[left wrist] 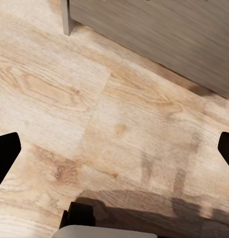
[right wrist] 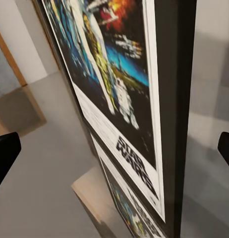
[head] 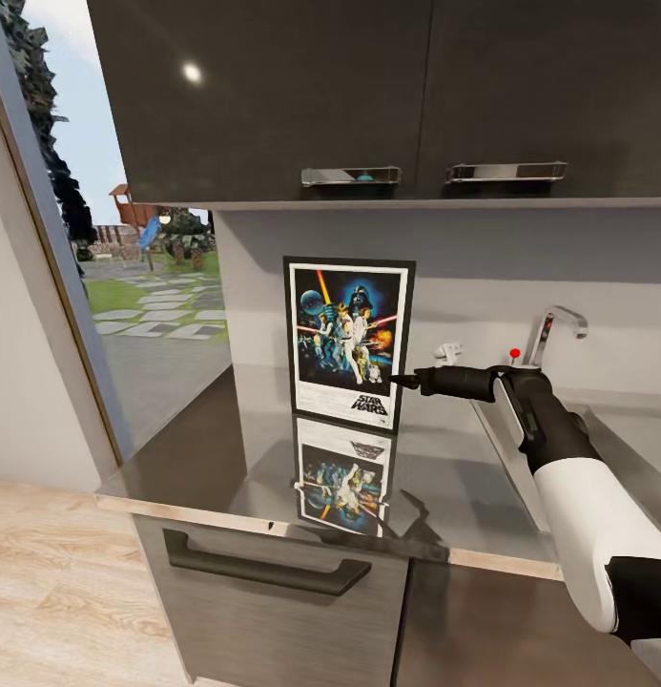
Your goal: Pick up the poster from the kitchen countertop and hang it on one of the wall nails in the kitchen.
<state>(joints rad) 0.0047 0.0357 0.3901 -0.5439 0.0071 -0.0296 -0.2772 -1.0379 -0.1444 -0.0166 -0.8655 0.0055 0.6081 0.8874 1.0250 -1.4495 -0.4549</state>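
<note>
Right gripper [head: 399, 380] spread wide at the upright poster [head: 348, 342] edge — an off-centre close could tip it onto the kitchen countertop [head: 206, 448].

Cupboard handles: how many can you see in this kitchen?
3. Two shiny handles sit side by side under the upper cupboards, the left handle and the right handle. One dark handle is on the drawer below the countertop. Others may be out of frame.

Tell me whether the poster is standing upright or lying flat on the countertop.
Upright. The poster stands on its bottom edge on the kitchen countertop against the back wall, lettering right way up, its mirror image below it.
</note>
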